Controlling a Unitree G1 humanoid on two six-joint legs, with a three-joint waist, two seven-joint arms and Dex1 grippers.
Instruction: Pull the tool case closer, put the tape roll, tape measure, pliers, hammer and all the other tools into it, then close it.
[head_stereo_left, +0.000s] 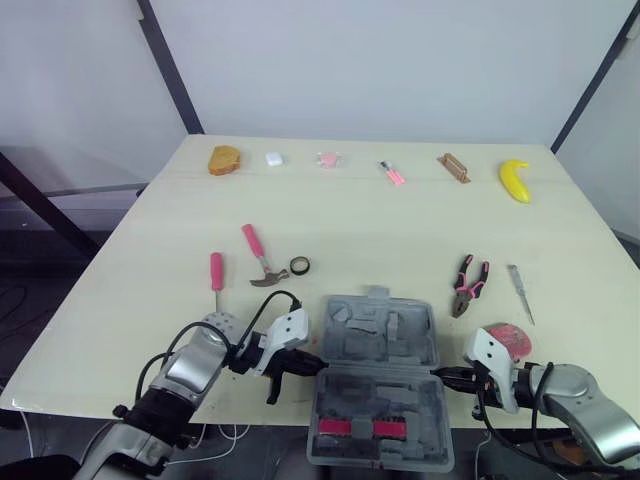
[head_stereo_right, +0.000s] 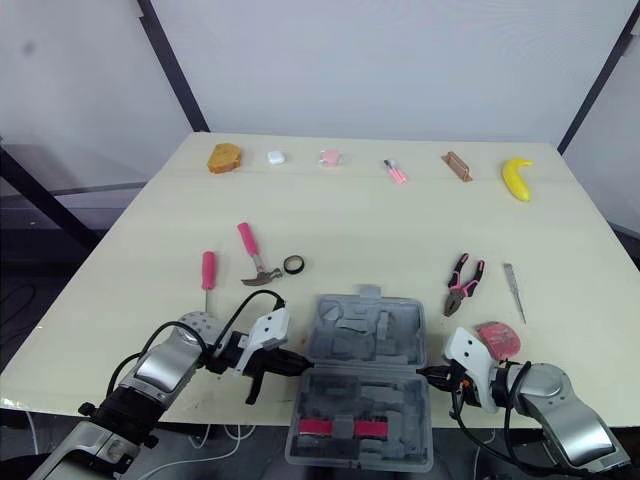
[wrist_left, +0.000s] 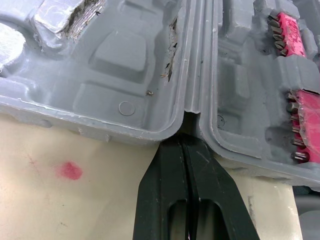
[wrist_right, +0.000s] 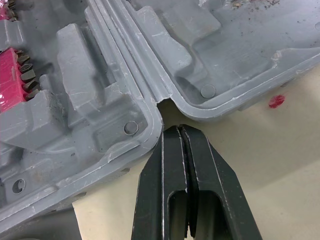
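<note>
Overhang marks the near edge of the pale wooden worktop (head_stereo_left: 380, 215), where the open grey moulded-plastic tool case (head_stereo_left: 378, 385) lies with its near half past the rim, its long axis running away from the robot and its handle pointing to the far side. Left end effector (wrist_left: 183, 147) and right end effector (wrist_right: 179, 134) each have their black fingers pressed together, tips at the hinge notches on either side. Bare worktop opens beyond the case, between the pink-handled hammer (head_stereo_left: 262, 257) and the pink-and-black pliers (head_stereo_left: 467, 285).

The tool case (head_stereo_left: 380, 345) is showing grey (with pink bit strips (head_stereo_left: 360, 428) inside); the hammer (head_stereo_left: 258, 255) and pliers (head_stereo_left: 468, 284) are wearing pink handles, the worktop (head_stereo_left: 350, 210) lying pale cream.
</note>
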